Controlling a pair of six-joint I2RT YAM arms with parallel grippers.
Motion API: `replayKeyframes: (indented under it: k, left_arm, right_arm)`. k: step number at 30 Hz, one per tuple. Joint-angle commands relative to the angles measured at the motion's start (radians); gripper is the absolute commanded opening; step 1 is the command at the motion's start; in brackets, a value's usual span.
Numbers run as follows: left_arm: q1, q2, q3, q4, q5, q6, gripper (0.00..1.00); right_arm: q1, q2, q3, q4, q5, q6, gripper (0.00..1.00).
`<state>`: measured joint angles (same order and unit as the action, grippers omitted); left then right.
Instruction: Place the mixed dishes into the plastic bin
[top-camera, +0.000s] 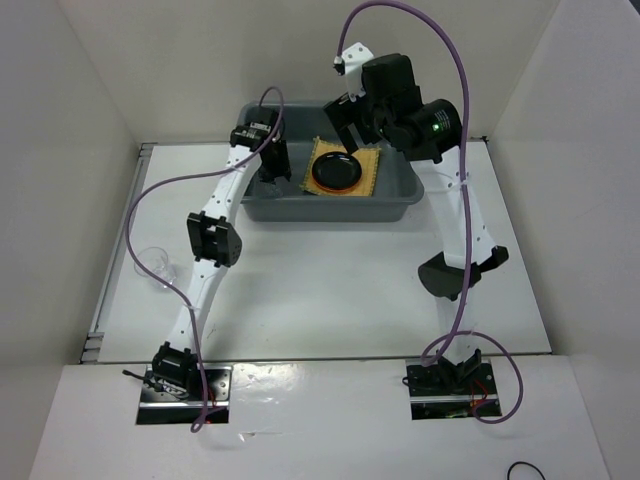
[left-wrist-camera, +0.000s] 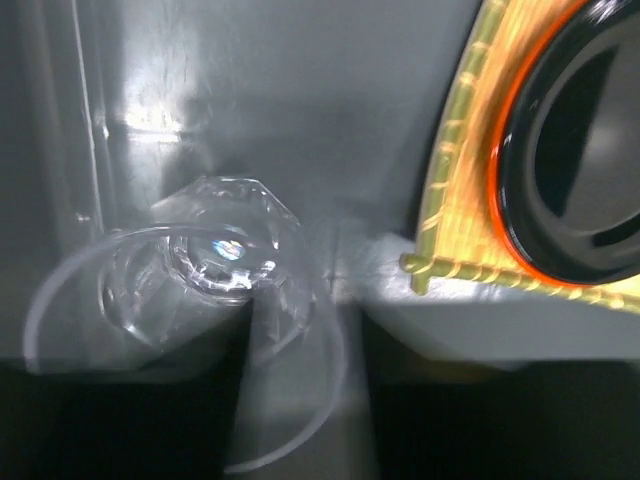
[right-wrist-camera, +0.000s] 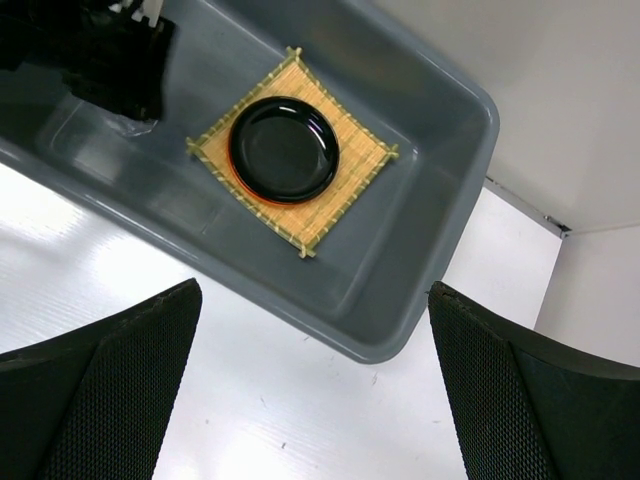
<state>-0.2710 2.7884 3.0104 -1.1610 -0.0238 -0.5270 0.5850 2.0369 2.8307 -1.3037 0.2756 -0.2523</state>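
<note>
The grey plastic bin (top-camera: 330, 212) stands at the back of the table. Inside it lies the tan mat (top-camera: 372, 172), carrying a black plate (top-camera: 336, 170) on an orange plate whose rim (left-wrist-camera: 500, 170) shows. My left gripper (top-camera: 272, 172) is down in the bin's left end. Its jaws (left-wrist-camera: 305, 350) stand apart, open, with the rim of a clear cup (left-wrist-camera: 215, 255) lying on the bin floor between them. My right gripper (top-camera: 350, 118) hangs above the bin, wide open and holding nothing (right-wrist-camera: 315, 400). Another clear cup (top-camera: 155, 263) sits on the table at the left.
White walls enclose the table on three sides. The left arm (right-wrist-camera: 100, 50) fills the bin's left end. The right arm's elbow (top-camera: 445, 275) hangs over the table's right side. The bin lies below the right gripper.
</note>
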Motion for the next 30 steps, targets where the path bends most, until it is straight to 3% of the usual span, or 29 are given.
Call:
replayKeyframes:
  k: [1, 3, 7, 9, 12, 15, 16, 17, 20, 21, 25, 30]
  left_arm:
    - [-0.011, -0.033, -0.010, -0.040, -0.015, 0.016, 0.61]
    - [-0.020, -0.055, 0.033, -0.068, -0.025, 0.016, 0.70]
    - [-0.031, -0.243, 0.070, -0.007, -0.085, 0.025, 0.83]
    - [-0.031, -0.317, 0.085, 0.024, -0.119, 0.036, 1.00]
    - [-0.022, -0.435, 0.125, 0.017, -0.229, 0.048, 1.00]
    - [0.021, -0.554, 0.116, -0.144, -0.494, -0.028, 1.00]
    - [0.038, -0.614, 0.000, -0.144, -0.519, -0.037, 1.00]
    - [0.061, -0.671, -0.279, -0.144, -0.584, -0.157, 1.00]
    - [0.186, -0.927, -0.713, -0.091, -0.549, -0.306, 1.00]
    - [0.217, -1.081, -1.015, 0.047, -0.518, -0.292, 1.00]
    - [0.407, -1.386, -1.495, 0.286, -0.387, -0.249, 1.00]
    - [0.536, -1.342, -1.602, 0.302, -0.216, -0.133, 1.00]
  right_arm:
    - [-0.001, 0.017, 0.048, 0.007, -0.012, -0.005, 0.98]
    - [-0.001, 0.026, 0.061, 0.007, -0.022, -0.005, 0.98]
    - [-0.001, 0.038, 0.097, 0.007, -0.044, -0.005, 0.98]
    - [-0.001, 0.060, 0.117, 0.007, -0.058, 0.004, 0.98]
    - [-0.001, 0.098, 0.173, 0.007, -0.082, 0.004, 0.98]
    - [0.018, 0.129, 0.205, 0.007, -0.102, 0.015, 0.98]
    - [0.030, 0.140, 0.205, 0.007, -0.102, 0.015, 0.98]
    - [0.045, 0.140, 0.217, 0.007, -0.113, 0.015, 0.98]
    - [0.058, 0.152, 0.248, 0.007, -0.122, 0.015, 0.98]
    - [0.068, 0.163, 0.266, 0.007, -0.122, 0.015, 0.98]
    - [0.081, 0.172, 0.291, 0.007, -0.122, 0.015, 0.98]
    - [0.090, 0.172, 0.300, 0.007, -0.122, 0.024, 0.98]
